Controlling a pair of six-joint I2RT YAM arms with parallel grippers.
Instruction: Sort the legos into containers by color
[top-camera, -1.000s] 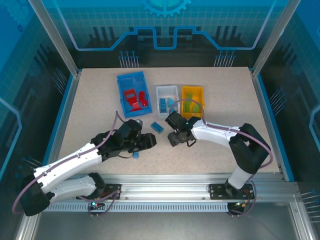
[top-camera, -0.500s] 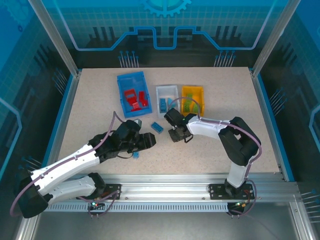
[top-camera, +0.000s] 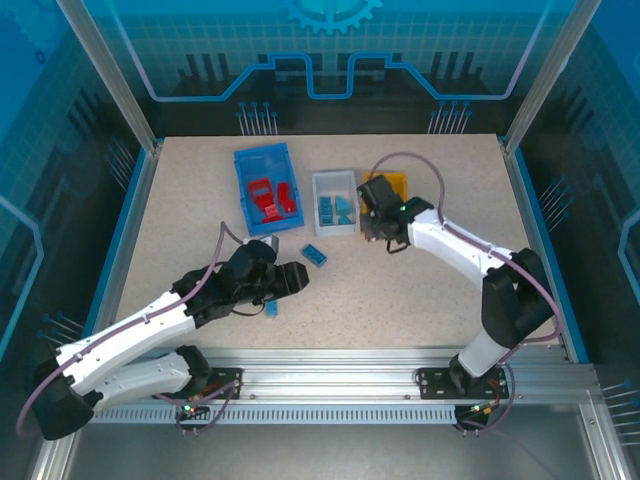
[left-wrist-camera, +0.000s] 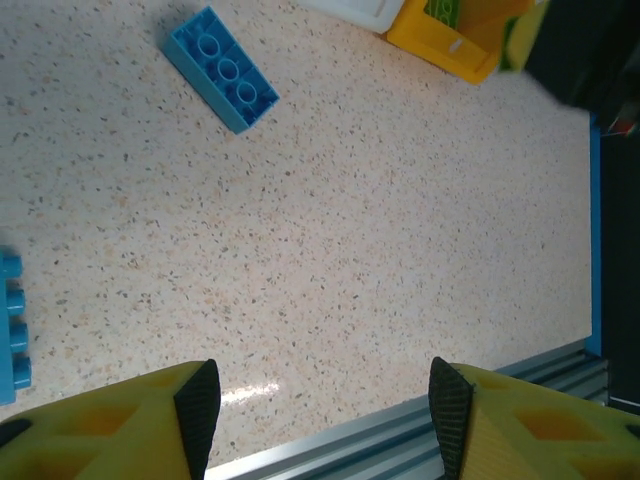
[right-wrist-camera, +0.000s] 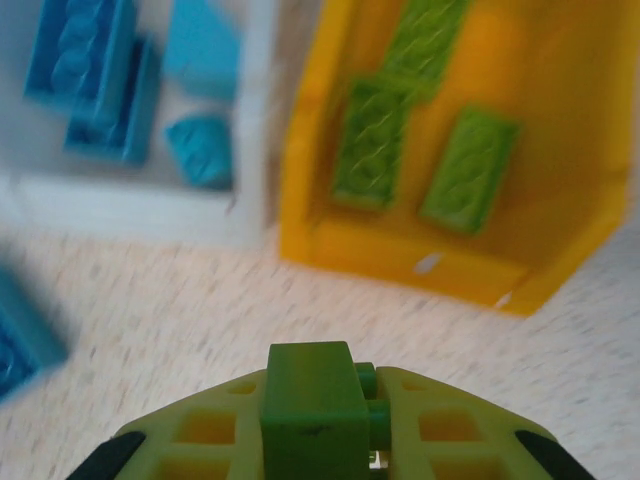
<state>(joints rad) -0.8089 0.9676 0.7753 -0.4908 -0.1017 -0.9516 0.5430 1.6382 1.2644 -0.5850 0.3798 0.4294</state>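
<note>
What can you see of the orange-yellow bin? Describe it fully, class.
The orange-yellow bin is a small open-top rectangular box of smooth plastic, standing upright on the speckled table. Three lime green bricks lie flat on its floor. The white bin stands close along one long side; contact is unclear. The right gripper, shut on a green brick, faces its near end wall.

Speckled beige tabletop (left-wrist-camera: 350, 250), orange-yellow bin (right-wrist-camera: 400, 262), green brick (right-wrist-camera: 310, 400)
</note>
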